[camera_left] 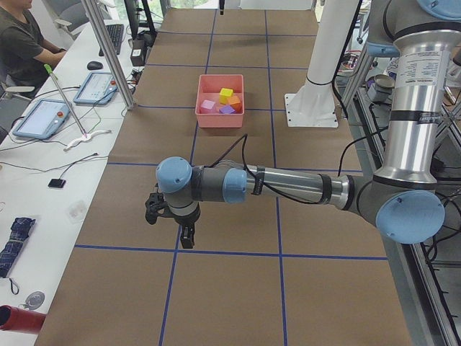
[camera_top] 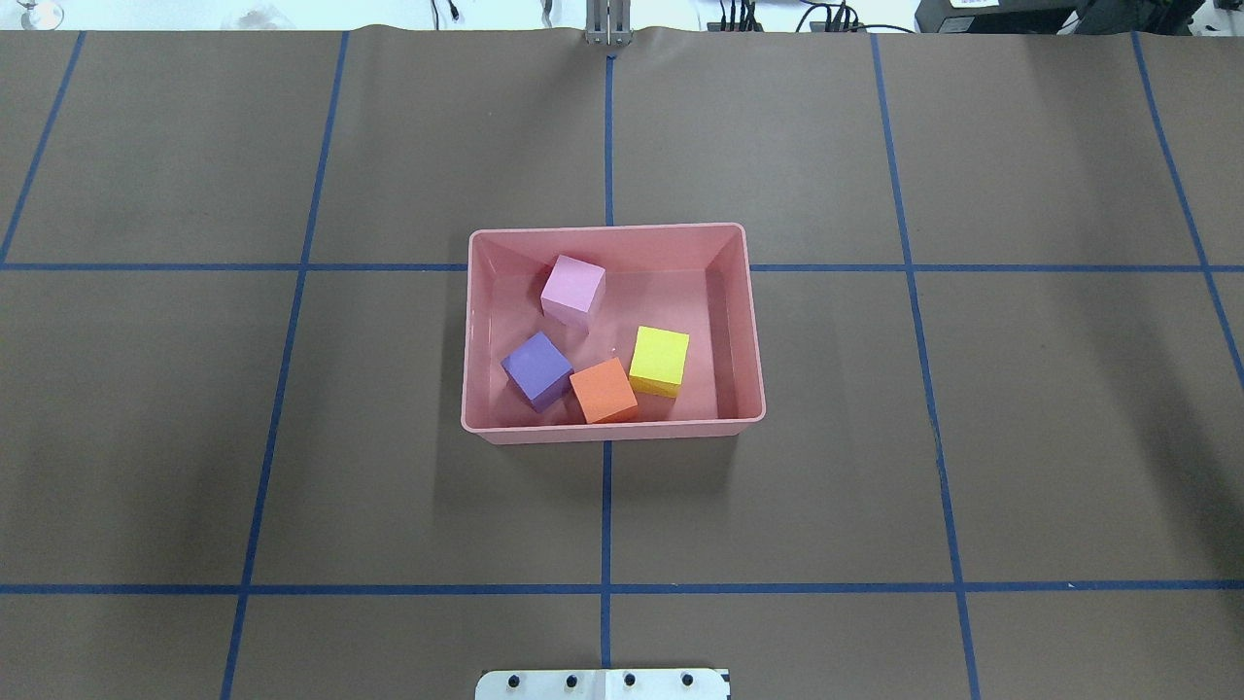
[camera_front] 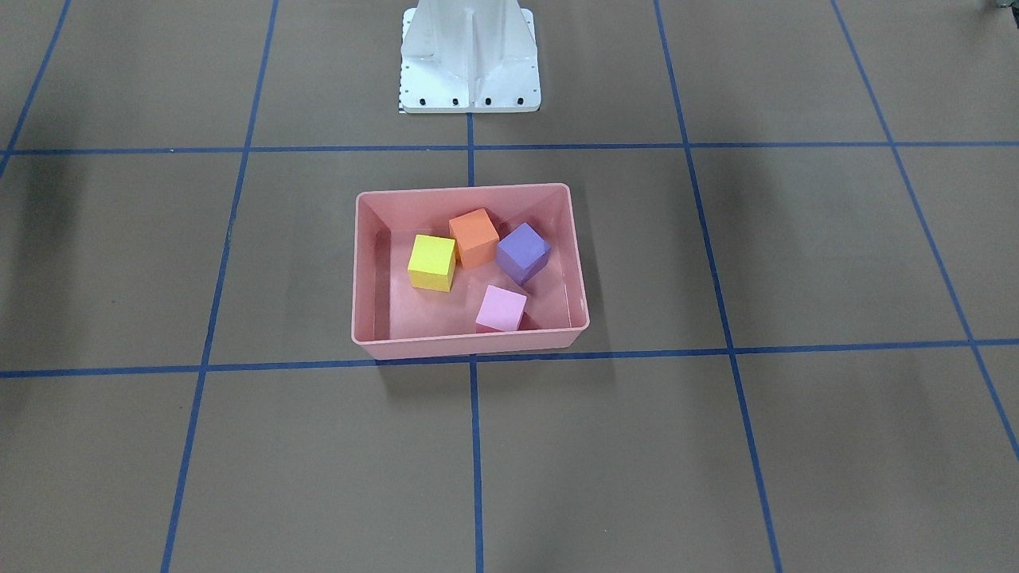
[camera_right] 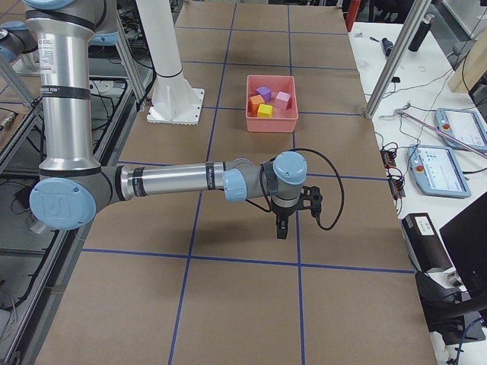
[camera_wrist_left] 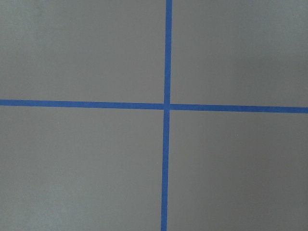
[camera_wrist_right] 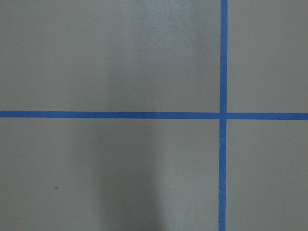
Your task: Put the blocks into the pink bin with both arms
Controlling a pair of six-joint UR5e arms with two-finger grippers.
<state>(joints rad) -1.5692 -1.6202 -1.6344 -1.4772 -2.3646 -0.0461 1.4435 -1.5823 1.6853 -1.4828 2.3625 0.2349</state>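
Table (camera_front: 716, 446): pink bin (camera_front: 466, 342) far from end effectors (camera_left: 186, 240) (camera_right: 281, 228)

Both arms bent at the elbow, grippers pointing down.
The left arm (camera_left: 288, 189) stands upright to its elbow, and its forearm runs level to the wrist, where the left gripper (camera_left: 186, 240) points straight down. The right arm (camera_right: 167, 182) mirrors this pose, its right gripper (camera_right: 281, 230) pointing down. Both grippers' jaws stand wide open.
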